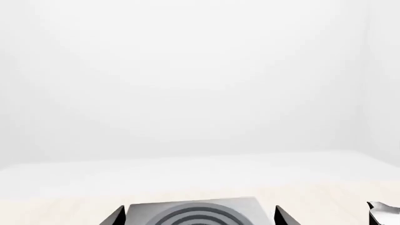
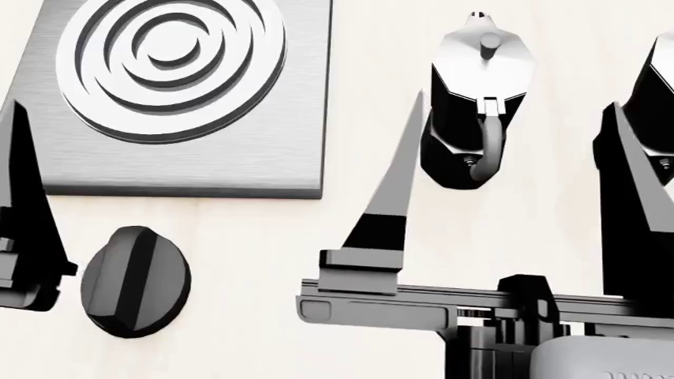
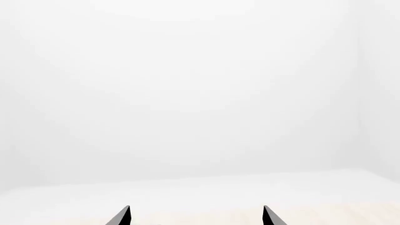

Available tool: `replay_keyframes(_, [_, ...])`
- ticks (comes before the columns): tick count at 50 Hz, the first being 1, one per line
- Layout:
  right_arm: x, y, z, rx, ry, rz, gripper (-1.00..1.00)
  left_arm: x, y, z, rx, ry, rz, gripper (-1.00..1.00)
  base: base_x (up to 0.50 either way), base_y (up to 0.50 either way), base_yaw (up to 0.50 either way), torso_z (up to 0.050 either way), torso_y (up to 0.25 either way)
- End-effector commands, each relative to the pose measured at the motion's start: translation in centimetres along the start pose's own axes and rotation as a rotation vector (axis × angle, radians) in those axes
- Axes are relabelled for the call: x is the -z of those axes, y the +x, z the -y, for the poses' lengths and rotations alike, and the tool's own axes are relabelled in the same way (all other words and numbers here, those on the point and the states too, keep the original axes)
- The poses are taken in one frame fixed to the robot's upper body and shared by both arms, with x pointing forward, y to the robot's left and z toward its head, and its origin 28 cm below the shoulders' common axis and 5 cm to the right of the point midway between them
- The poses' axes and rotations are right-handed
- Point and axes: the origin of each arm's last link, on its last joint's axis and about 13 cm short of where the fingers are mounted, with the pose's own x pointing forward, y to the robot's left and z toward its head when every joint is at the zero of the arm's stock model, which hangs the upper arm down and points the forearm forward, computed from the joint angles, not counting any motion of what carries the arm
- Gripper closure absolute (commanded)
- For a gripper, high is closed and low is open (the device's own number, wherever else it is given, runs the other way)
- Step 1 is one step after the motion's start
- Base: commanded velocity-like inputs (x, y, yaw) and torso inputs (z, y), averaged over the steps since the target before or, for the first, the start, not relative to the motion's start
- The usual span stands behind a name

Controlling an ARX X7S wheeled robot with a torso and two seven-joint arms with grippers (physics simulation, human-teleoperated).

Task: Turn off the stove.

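Plainly, both the left hand [image 1: 198, 216] and right hand [image 2: 511, 158] are spread; the small black round barred knob [image 2: 136, 281] sits just before the brushed-grey square stove plate [image 2: 189, 95], untouched. Approaching off-centre risks slipping.

Pale wood-grain counter [image 2: 263, 237], four items sitting directly on it.
Stove plate [image 2: 274, 150] far left, brushed grey, ringed burner on top. Black knob [image 2: 135, 281] with raised bar near of the plate, just apart from its edge. Moka pot [image 2: 479, 95] right of the plate, handle toward camera. Second pot [image 2: 658, 87] at the right edge, mostly hidden.
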Motion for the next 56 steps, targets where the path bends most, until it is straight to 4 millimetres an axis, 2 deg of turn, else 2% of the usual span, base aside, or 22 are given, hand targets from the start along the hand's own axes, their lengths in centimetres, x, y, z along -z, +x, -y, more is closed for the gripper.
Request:
replay_keyframes(1, [-0.3,0.4,-0.1,-0.003,-0.003,0.01,-1.0,-0.3,0.4,0.0,0.003,0.004,0.015,-1.0,0.0,0.0,0.0,0.0,0.0])
replay_keyframes(56, [-4.1,2.9,-0.7,-0.018,0.028,0.11,-1.0,-3.9,2.1,-0.3,-0.002,-0.012,0.137,-1.0,0.0,0.0,0.0,0.0,0.0])
